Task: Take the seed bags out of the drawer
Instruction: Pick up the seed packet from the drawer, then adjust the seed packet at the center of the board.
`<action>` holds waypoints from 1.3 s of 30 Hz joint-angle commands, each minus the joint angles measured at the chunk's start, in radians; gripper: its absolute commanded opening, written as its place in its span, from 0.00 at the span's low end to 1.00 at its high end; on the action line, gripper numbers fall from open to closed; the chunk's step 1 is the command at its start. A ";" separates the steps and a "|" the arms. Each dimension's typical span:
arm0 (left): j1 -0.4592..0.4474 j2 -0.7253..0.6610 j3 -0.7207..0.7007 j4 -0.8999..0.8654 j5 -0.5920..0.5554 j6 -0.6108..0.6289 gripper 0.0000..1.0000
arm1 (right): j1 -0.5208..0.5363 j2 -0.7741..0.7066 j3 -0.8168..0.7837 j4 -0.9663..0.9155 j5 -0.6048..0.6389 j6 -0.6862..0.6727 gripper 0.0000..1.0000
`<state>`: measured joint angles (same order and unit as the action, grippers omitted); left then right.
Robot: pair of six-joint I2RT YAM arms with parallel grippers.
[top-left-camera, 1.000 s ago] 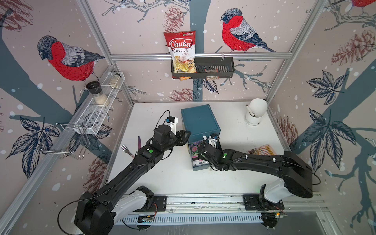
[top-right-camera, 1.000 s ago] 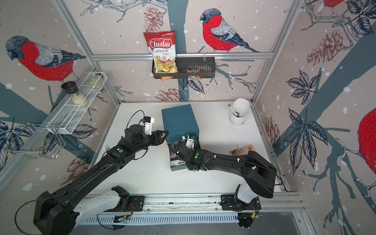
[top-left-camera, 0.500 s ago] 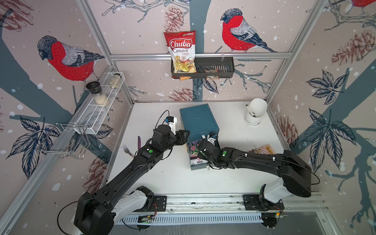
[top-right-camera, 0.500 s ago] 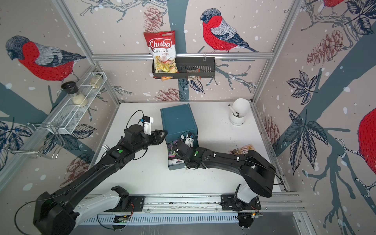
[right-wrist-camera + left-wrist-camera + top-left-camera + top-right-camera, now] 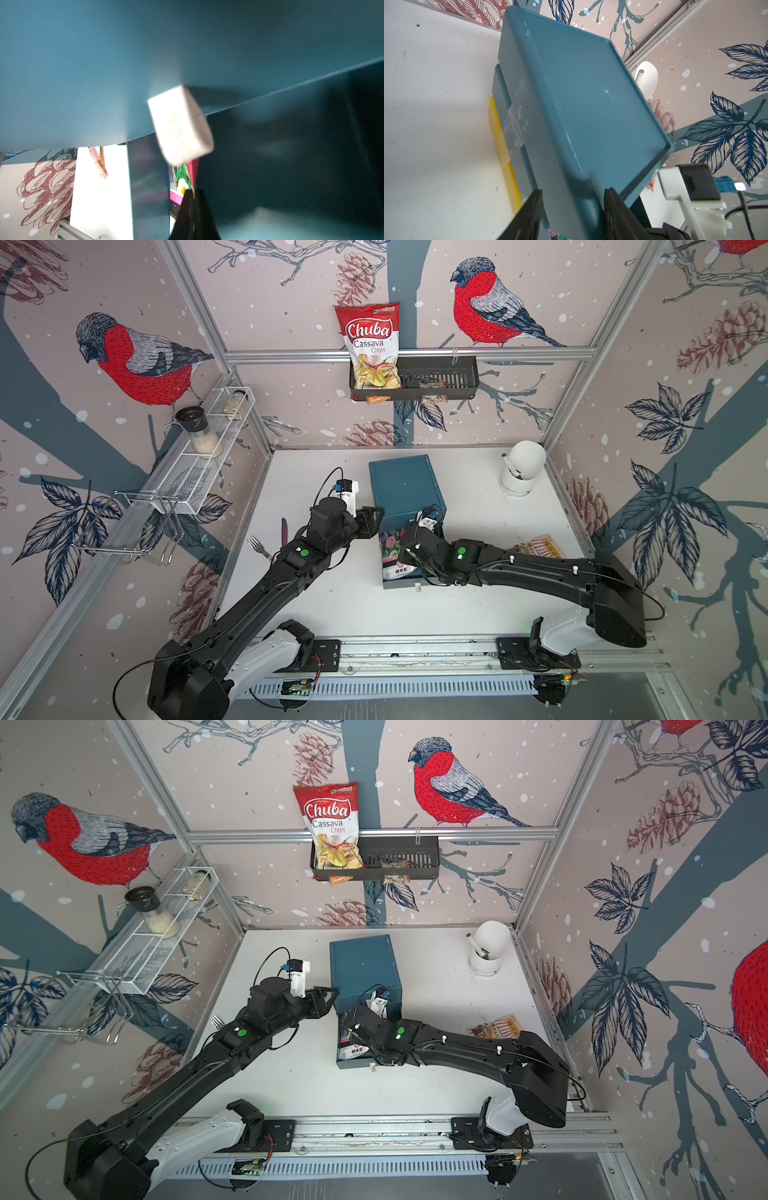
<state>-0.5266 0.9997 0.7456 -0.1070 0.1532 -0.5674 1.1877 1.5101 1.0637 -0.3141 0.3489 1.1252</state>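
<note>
A teal cabinet (image 5: 405, 485) stands mid-table with its drawer (image 5: 399, 583) pulled out toward the front. A white seed bag with pink-purple flowers (image 5: 392, 547) (image 5: 353, 1048) lies in the drawer. My right gripper (image 5: 193, 193) reaches into the drawer (image 5: 353, 1063) and is shut on a raised edge of that flowered bag (image 5: 180, 178). My left gripper (image 5: 374, 514) (image 5: 572, 193) straddles the cabinet's (image 5: 591, 99) front left corner, one finger on top and one on the side, half open. An orange-yellow striped seed bag (image 5: 540, 547) (image 5: 494, 1027) lies on the table to the right.
A fork (image 5: 257, 543) and a purple-handled knife (image 5: 284, 531) lie left of my left arm. A white holder (image 5: 521, 466) stands back right. A black wall basket (image 5: 457, 379) holds the Chuba bag (image 5: 370, 344). A wire shelf (image 5: 199, 472) hangs on the left wall.
My right gripper has gone from open to shut, pinching the flowered bag's edge in the drawer. The left gripper has stayed on the cabinet's corner.
</note>
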 commanded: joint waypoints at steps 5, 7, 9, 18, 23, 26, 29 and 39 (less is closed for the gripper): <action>0.002 -0.005 -0.008 -0.146 -0.016 0.037 0.51 | 0.030 -0.026 0.037 -0.035 0.027 0.017 0.00; 0.002 -0.006 -0.006 -0.146 -0.014 0.039 0.51 | 0.041 -0.034 0.050 -0.069 0.048 0.027 0.00; 0.002 -0.007 -0.008 -0.147 -0.014 0.040 0.51 | 0.057 -0.039 0.072 -0.126 0.085 0.038 0.00; 0.002 -0.009 -0.009 -0.146 -0.004 0.040 0.51 | 0.147 -0.127 0.084 -0.257 0.175 0.068 0.00; 0.003 -0.016 -0.006 -0.136 0.025 0.036 0.52 | 0.221 -0.207 0.103 -0.344 0.231 0.071 0.00; 0.002 -0.017 0.005 -0.136 0.033 0.029 0.52 | 0.258 -0.252 0.115 -0.417 0.272 0.076 0.00; 0.002 -0.027 0.012 -0.130 0.047 0.022 0.52 | 0.283 -0.346 0.126 -0.501 0.339 0.107 0.00; 0.003 -0.050 0.075 -0.134 0.081 -0.001 0.56 | 0.174 -0.564 0.089 -0.608 0.456 0.173 0.00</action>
<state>-0.5266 0.9550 0.8028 -0.2298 0.2108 -0.5541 1.3964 0.9672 1.1561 -0.8513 0.7414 1.2617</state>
